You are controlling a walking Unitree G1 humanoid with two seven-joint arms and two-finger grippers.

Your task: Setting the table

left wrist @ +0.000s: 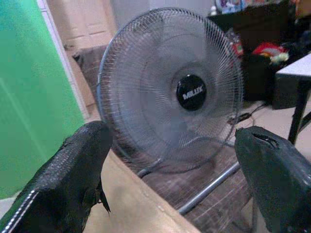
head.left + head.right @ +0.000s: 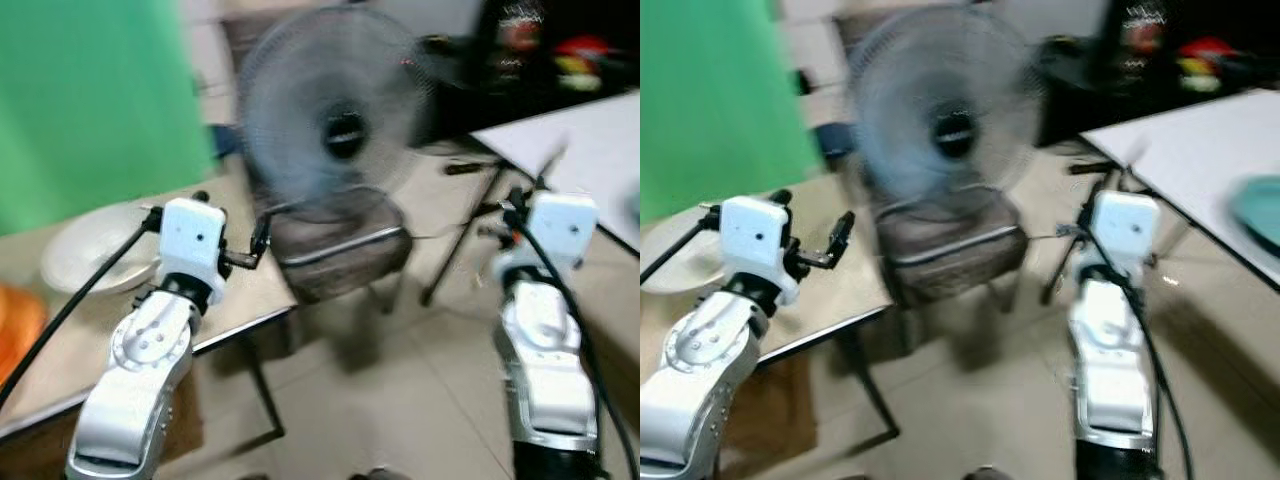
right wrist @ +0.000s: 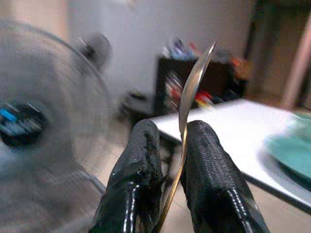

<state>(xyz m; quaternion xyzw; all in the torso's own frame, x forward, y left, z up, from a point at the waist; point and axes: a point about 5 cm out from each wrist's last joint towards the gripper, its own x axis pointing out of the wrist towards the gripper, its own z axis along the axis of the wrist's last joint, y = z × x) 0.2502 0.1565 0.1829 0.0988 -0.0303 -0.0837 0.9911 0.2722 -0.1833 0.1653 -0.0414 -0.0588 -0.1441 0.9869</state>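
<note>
Right end effector [image 3: 170, 165] around one spoon [image 3: 192, 92]; one fan [image 1: 170, 92], two tables.

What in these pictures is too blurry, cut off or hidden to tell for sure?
- The thin metal utensil pinched in the right gripper: seen edge-on in the right wrist view, so spoon or fork is unclear.
- The teal dish on the white table: cut by the frame edge and blurred in the right eye view.
- The orange thing beside the white bowl: cut off in the left eye view.
- Items on the dark shelf: motion blur.
</note>
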